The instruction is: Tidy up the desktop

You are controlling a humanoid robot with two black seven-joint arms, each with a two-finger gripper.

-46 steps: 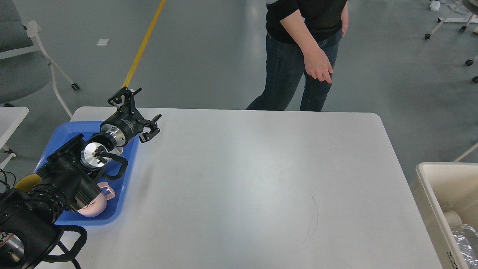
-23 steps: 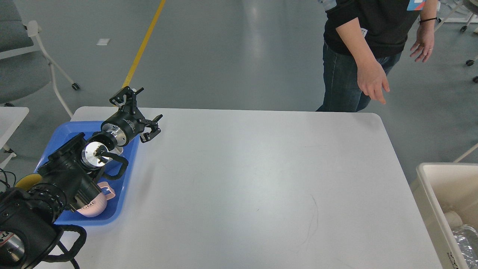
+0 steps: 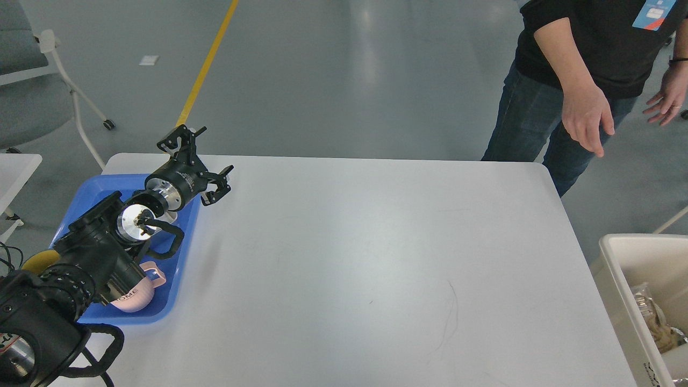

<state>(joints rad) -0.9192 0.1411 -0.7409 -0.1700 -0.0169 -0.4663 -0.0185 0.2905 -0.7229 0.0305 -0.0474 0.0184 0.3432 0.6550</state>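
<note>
The desktop is a large white tabletop with rounded corners and faint dark scratches; no loose object lies on its bare surface. My left gripper hangs open and empty above the table's far left corner, over the right rim of the blue tray. Its fingers are spread wide apart. The tray holds a pink cup and a yellow object, both partly hidden by my left arm. My right gripper is out of view.
A beige bin stands at the table's right, with crumpled material inside. A person stands at the far right corner, hand held low over the table's edge. A small white side table and a grey chair stand at the left.
The person has walked further right along the far edge. The bin's contents look different, a brownish crumpled item now showing. My left arm has barely moved.
</note>
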